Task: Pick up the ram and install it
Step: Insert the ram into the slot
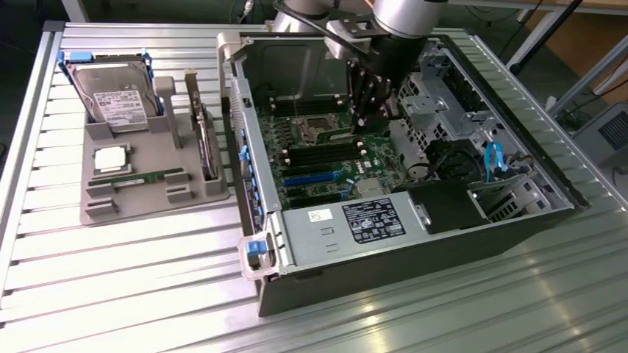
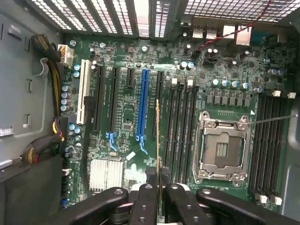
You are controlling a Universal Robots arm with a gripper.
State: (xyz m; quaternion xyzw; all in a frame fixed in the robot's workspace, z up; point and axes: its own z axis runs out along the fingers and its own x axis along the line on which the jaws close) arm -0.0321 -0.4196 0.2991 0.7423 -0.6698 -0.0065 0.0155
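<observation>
I had the gripper clenched on the ram, its black fingers pinching the flat faces of the stick. That left the thin green edge facing the wrist camera, lying along the same line as the slots. I judged that hold sensible: with the long edge parallel to the memory slots, the stick could go straight down without twisting.

In the exterior view the arm reached down into the open computer case, with the claw low over the motherboard. The ram hung just beside the nearer bank of black memory slots, between them and the blue expansion slot. I could not tell whether its lower edge touched anything.

Room was tight. The open processor socket sat just past that bank, with a second bank of slots beyond it. The case wall and the metal drive cage closed in around the arm in the exterior view, so only the open top gave free travel.

Outside the case, at the exterior view's left, the grey tray held a second ram stick, the square processor, a hard drive and an upright expansion card, all well apart from the claw.
</observation>
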